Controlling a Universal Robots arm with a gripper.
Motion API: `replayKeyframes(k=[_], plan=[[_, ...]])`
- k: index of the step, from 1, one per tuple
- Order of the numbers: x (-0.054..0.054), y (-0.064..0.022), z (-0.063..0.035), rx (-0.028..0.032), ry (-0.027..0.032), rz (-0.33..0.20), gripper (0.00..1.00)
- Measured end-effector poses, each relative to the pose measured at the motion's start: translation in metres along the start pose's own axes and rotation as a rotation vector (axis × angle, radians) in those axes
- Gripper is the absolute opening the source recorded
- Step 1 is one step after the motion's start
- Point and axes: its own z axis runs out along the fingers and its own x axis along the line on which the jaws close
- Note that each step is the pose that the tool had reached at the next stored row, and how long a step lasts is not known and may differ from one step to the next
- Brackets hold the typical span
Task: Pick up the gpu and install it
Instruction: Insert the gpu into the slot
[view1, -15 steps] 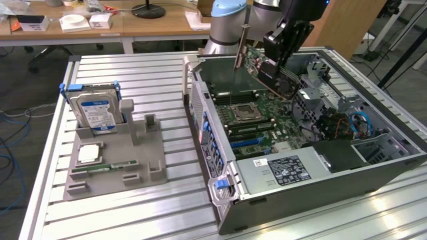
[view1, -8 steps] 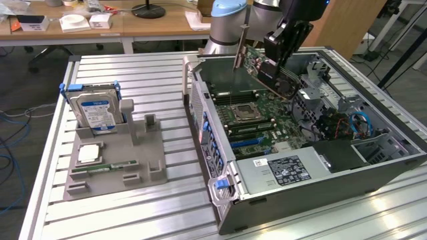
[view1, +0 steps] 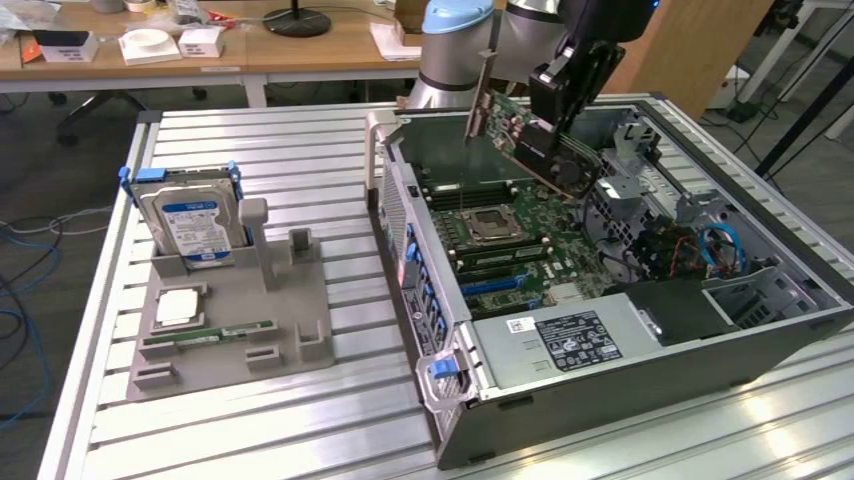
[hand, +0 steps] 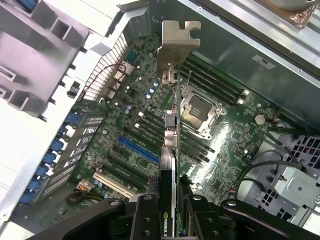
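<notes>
The gpu is tilted over the motherboard, inside the open computer case. Its silvery bracket points away from the gripper, whose fingers pinch the card near the middle of its upper edge from both sides.

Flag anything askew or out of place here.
Only the gpu: it hangs tilted above the motherboard, clamped in the gripper, not seated in any slot. The hard drive stands upright in its holder; nothing looks spilled or damaged.
</notes>
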Motion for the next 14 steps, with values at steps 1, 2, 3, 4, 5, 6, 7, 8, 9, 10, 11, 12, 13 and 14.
replayKeyframes(k=[1, 2, 3, 4, 5, 6, 7, 8, 9, 10, 11, 12, 13, 14], plan=[[0.0, 0.0, 0.0, 0.0, 0.0002, -0.004, 0.26], [0.0, 0.0, 0.0, -0.0001, 0.0004, -0.008, 0.26], [0.0, 0.0, 0.0, -0.0001, 0.0005, -0.012, 0.26], [0.0, 0.0, 0.0, 0.0, 0.0007, -0.016, 0.26], [0.0, 0.0, 0.0, 0.0, 0.0009, -0.02, 0.26], [0.0, 0.0, 0.0, -0.0001, 0.001, -0.024, 0.26], [0.0, 0.0, 0.0001, -0.0001, 0.0012, -0.028, 0.26], [0.0, 0.0, 0.0001, -0.0001, 0.0014, -0.032, 0.26], [0.0, 0.0, 0.0001, -0.0001, 0.0016, -0.036, 0.26], [0.0, 0.0, 0.0, -0.0001, 0.0018, -0.04, 0.26], [0.0, 0.0, 0.0001, -0.0002, 0.002, -0.044, 0.26], [0.0, 0.0, 0.0001, -0.0002, 0.0022, -0.049, 0.26], [0.0, 0.0, 0.0001, -0.0002, 0.0024, -0.053, 0.26], [0.0, 0.0, 0.0001, -0.0002, 0.0026, -0.057, 0.26]])
